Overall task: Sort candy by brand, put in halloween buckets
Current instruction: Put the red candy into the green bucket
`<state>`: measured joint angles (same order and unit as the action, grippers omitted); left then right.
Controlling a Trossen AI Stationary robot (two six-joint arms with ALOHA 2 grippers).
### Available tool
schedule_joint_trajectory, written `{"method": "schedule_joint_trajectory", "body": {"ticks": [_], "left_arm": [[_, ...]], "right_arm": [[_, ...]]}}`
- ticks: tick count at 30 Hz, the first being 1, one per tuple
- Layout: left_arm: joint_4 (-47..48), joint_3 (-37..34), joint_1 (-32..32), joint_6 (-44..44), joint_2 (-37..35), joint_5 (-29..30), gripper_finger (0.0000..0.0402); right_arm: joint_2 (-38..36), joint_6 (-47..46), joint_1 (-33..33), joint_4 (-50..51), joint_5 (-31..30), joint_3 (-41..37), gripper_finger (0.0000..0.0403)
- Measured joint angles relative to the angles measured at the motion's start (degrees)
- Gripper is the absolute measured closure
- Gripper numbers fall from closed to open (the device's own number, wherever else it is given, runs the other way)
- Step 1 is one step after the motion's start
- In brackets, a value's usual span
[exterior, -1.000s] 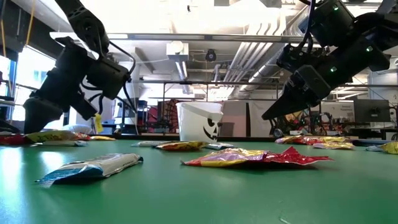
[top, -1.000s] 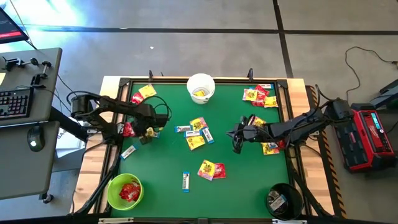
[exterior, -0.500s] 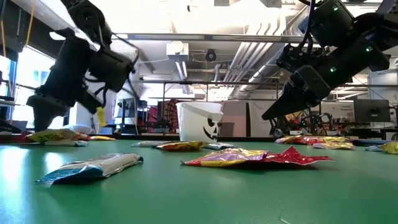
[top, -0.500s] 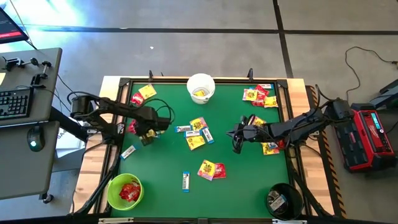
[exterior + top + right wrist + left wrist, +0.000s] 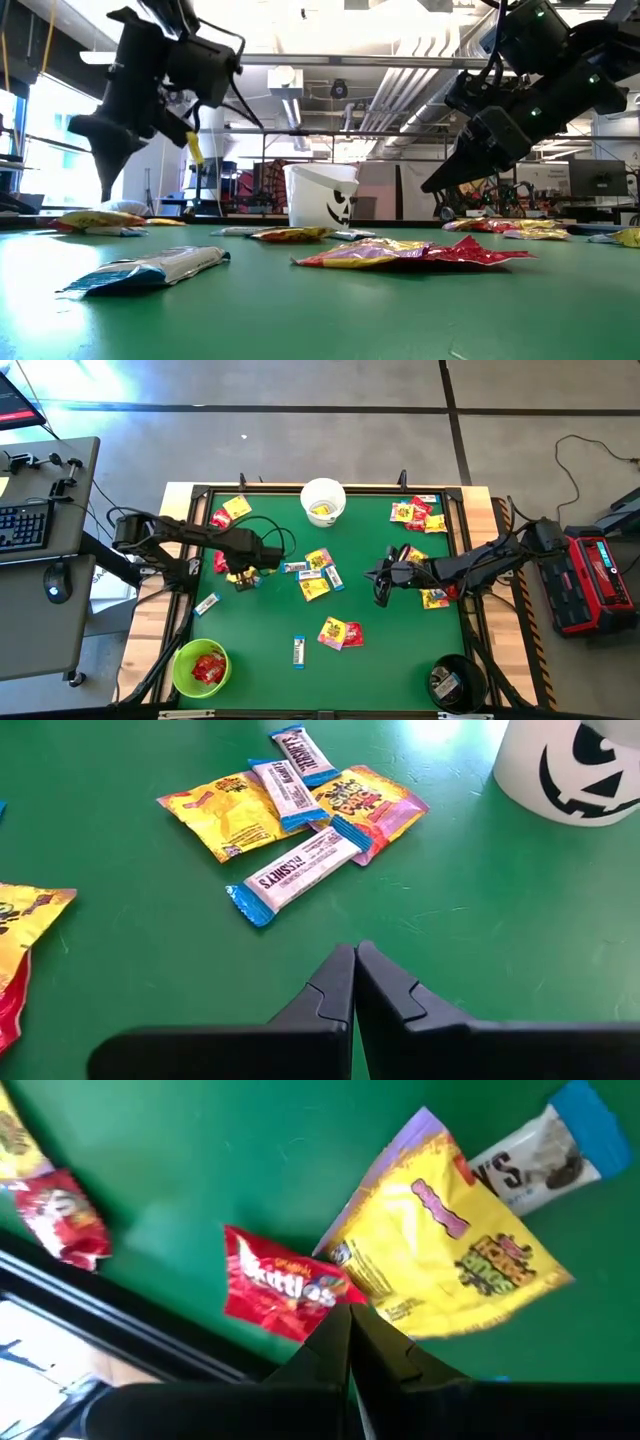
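The left gripper [image 5: 243,577] hangs above the tabletop [image 5: 390,650], its fingers shut and empty above a yellow packet [image 5: 195,150] whose lower part is hidden by the fingers in the left wrist view; from above it shows only as a yellow speck. In half a second this arm has swung right and lifted, from beside the left rail toward the middle cluster. The right gripper [image 5: 381,582] has not moved; it hovers mid-right with fingers pressed together. There are three buckets: the white [image 5: 323,501] at the far edge, the green [image 5: 200,667] at the near left corner holding red packets, and the black [image 5: 455,682] at the near right corner, its contents hard to make out. Loose candy lies in several clusters; overlaps make an exact count uncertain.
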<state>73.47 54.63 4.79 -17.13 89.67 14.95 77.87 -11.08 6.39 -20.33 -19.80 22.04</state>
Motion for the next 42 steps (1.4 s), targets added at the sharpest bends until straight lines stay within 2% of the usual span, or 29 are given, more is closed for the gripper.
{"method": "schedule_joint_trajectory", "body": {"ticks": [4, 7, 12, 16, 21, 27, 34, 39, 42], "left_arm": [[0.92, 0.44, -0.7, -2.05, 0.0, -3.13, 0.0397], [0.84, 0.44, -1.21, -0.84, 0.0, -5.49, 0.0378], [-0.01, -0.25, -0.87, -1.09, 0.0, -4.71, 0.0326], [-0.23, -4.0, 0.85, -0.74, 0.0, -5.4, 0.0287], [-1.87, -7.7, 2.53, -1.09, 0.0, -5.21, 0.0263], [-7.53, -10.22, 3.7, 0.33, 0.0, -6.63, 0.0261], [-8.08, -10.84, 6.05, 0.7, 0.0, -4.25, 0.0263], [-8.76, -10.81, 7.02, 4.27, 0.0, -4.04, 0.0282], [-8.72, -10.81, 7.76, 5.92, 0.0, -2.22, 0.0307]], "right_arm": [[0.0, 2.09, 0.0, -0.01, -0.15, 0.0, 0.0403], [0.0, 2.14, 0.0, -0.01, 0.41, 0.0, 0.0401], [0.0, 2.44, 0.0, -0.01, 0.98, 0.0, 0.0388], [0.0, 2.56, -0.04, -0.03, 0.49, 0.0, 0.0374], [0.0, 2.56, -0.04, -0.03, 0.44, 0.0, 0.0363], [0.0, 2.06, -0.04, -0.36, 0.42, 0.0, 0.0361], [0.0, 2.09, -0.04, -1.82, 0.4, 0.0, 0.0361], [0.0, 0.96, -0.04, -1.8, 0.4, -0.02, 0.0361], [0.0, 0.9, -0.04, -1.82, 0.38, 0.0, 0.0361]]}}
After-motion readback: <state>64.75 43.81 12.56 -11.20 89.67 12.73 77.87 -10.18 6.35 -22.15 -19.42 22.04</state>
